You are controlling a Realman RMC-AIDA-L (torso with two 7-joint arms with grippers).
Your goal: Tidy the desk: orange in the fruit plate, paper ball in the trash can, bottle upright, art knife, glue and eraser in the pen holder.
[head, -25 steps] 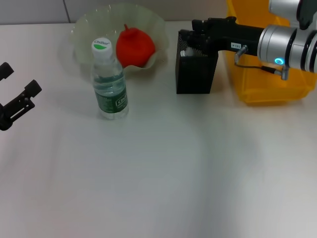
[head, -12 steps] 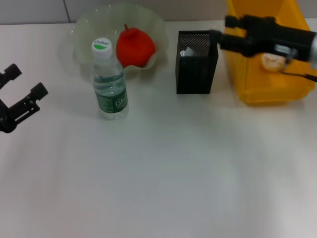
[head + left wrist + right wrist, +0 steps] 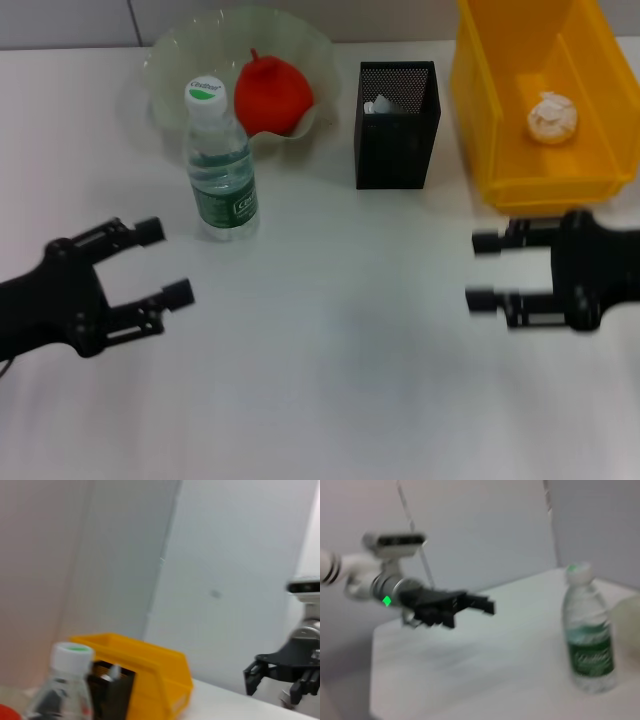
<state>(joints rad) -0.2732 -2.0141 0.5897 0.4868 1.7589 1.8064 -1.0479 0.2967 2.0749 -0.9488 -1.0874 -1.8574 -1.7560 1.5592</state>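
The orange lies in the clear fruit plate at the back left. The water bottle stands upright in front of the plate. The black mesh pen holder stands at the back middle with something white inside; I cannot tell the art knife, glue and eraser apart. The paper ball lies in the yellow bin at the back right. My left gripper is open and empty at the front left. My right gripper is open and empty at the front right.
The left wrist view shows the bottle, pen holder, yellow bin and my right gripper. The right wrist view shows the bottle and my left gripper above the white table.
My right gripper has drawn back from over the pen holder and bin to the front right. My left gripper has moved in from the left edge toward the front middle.
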